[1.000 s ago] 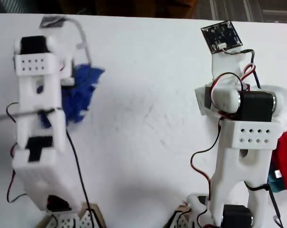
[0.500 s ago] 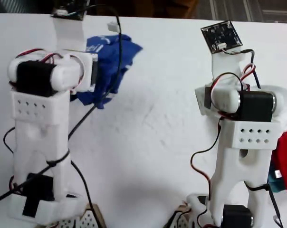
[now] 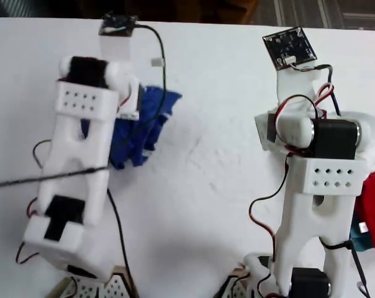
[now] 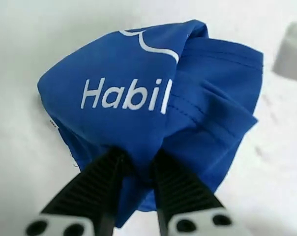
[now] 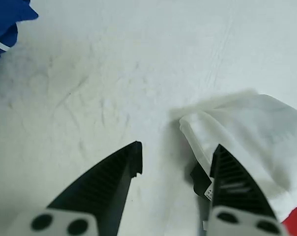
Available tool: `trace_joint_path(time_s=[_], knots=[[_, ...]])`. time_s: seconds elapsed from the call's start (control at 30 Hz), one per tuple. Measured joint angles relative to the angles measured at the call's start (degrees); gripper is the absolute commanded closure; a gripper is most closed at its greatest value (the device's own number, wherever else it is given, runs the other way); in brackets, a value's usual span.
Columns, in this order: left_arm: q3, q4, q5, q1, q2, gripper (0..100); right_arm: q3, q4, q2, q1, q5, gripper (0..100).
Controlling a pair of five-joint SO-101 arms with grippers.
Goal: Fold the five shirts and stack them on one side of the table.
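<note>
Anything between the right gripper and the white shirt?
Nothing visible. The right gripper is open over bare table, and the white shirt has its edge right beside one finger. The blue shirt, pinched in the left gripper, lies well off to the side.

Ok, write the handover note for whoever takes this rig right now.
Left pincer: shut on the crumpled blue fabric shirt, at the left half of the white table.
Right pincer: open, low over the table beside the white cloth shirt.
Done: white shirt lies piled with red cloth and teal cloth at the right edge; folding quality unclear.
To do: fold the blue shirt, add it to that pile.
</note>
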Motion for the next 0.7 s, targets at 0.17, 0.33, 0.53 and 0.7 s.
trace_joint_path(time_s=[0.17,0.33,0.53,0.7], knots=[[-0.18,-0.97,0.00,0.00,11.87,78,0.18,0.00,0.00,0.00,0.00,76.8],[-5.54,-1.05,-0.09,-1.14,19.25,77,1.05,0.00,-0.09,0.00,0.00,76.8],[-16.44,-1.05,-0.26,-13.19,23.56,77,9.49,-4.22,0.00,-0.26,0.00,76.8],[-17.32,-0.09,-5.71,-24.79,29.01,77,17.32,-10.55,0.00,-8.35,-0.09,76.9]])
